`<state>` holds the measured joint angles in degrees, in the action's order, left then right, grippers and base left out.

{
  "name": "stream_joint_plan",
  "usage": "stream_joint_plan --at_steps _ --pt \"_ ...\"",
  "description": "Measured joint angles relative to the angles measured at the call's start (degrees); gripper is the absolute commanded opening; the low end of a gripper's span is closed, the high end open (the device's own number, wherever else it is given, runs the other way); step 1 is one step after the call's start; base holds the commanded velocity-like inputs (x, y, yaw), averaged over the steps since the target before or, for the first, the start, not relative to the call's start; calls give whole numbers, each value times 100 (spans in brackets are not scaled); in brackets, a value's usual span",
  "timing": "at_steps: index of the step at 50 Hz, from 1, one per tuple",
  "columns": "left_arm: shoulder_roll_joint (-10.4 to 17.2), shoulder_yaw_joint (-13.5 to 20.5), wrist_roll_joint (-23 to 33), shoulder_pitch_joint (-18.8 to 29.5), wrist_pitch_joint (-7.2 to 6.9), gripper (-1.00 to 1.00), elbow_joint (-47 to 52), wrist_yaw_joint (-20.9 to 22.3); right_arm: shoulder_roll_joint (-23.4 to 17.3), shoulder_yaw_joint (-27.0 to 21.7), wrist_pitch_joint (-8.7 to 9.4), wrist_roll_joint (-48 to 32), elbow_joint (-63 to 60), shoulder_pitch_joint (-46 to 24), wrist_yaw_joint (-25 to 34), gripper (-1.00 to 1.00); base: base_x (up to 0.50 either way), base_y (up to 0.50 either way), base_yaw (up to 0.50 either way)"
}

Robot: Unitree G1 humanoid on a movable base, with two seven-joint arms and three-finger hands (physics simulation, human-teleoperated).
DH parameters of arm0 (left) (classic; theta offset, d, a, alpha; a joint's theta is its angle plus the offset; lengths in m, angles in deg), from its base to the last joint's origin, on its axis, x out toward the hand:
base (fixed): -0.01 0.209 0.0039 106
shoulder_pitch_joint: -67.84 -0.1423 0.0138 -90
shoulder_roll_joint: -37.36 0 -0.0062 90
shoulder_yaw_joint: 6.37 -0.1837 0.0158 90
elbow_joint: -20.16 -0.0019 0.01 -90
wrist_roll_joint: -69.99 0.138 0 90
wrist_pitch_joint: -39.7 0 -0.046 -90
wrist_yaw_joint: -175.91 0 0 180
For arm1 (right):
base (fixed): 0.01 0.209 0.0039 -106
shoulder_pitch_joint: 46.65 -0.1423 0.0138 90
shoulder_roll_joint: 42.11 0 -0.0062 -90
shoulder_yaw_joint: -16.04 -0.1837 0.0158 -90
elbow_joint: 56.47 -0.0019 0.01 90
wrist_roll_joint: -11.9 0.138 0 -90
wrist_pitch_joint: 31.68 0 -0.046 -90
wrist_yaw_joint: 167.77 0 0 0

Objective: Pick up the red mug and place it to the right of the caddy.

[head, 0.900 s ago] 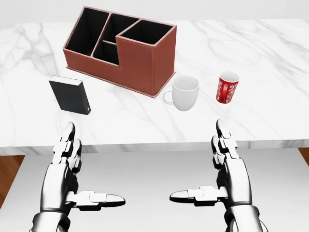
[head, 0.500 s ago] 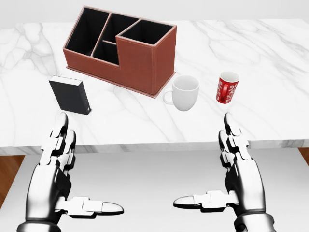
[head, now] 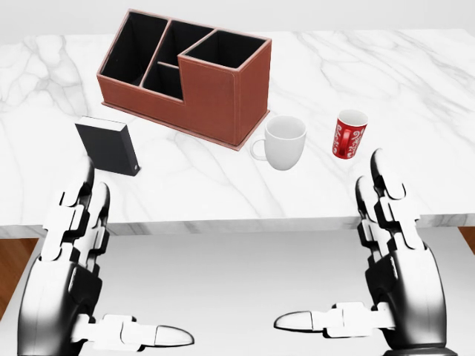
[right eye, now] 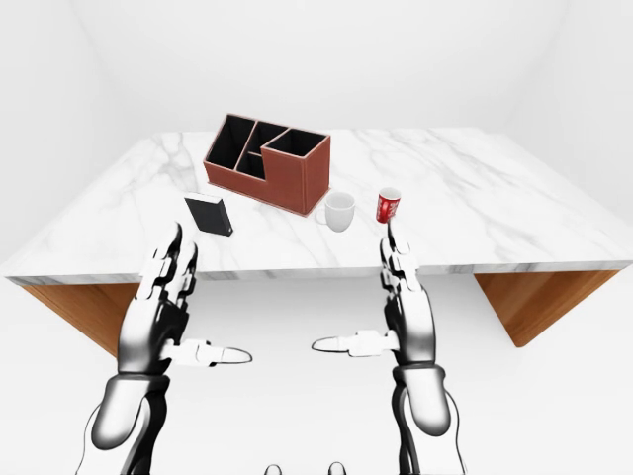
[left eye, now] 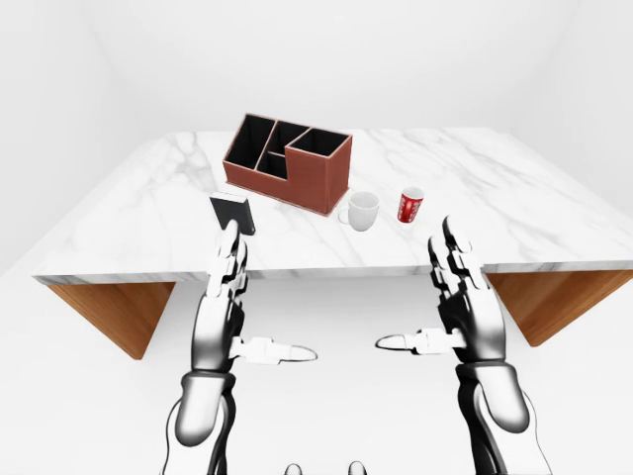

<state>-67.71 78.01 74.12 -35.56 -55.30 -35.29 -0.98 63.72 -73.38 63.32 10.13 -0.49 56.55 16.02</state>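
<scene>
Two robot hands hover spread and empty in the head view, left robot hand (head: 70, 259) and right robot hand (head: 393, 259). Left-eye view: red mug (left eye: 410, 205) stands on the marble surface (left eye: 514, 198), right of a white mug (left eye: 360, 211) beside the caddy (left eye: 288, 164).

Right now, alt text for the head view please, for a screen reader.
Two open robot hands, left hand and right hand, hover at the bottom edge of a white marble table, holding nothing. On it stand a red mug, a white mug to its left, a brown compartmented caddy further left, and a small black box.
</scene>
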Motion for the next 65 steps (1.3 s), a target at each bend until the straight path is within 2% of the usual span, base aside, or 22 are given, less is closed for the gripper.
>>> stream_joint_plan --at_steps 12,31,65 --pt "58 -190 74 -171 0 100 398 -59 8 33 0 75 -755 299 79 95 0 0 0" --pt "100 -281 97 -251 0 100 552 -105 40 -45 0 186 -1074 335 74 95 3 0 0" --pt "104 -253 88 -252 0 100 577 -84 13 35 0 164 -1114 418 148 95 47 0 0"
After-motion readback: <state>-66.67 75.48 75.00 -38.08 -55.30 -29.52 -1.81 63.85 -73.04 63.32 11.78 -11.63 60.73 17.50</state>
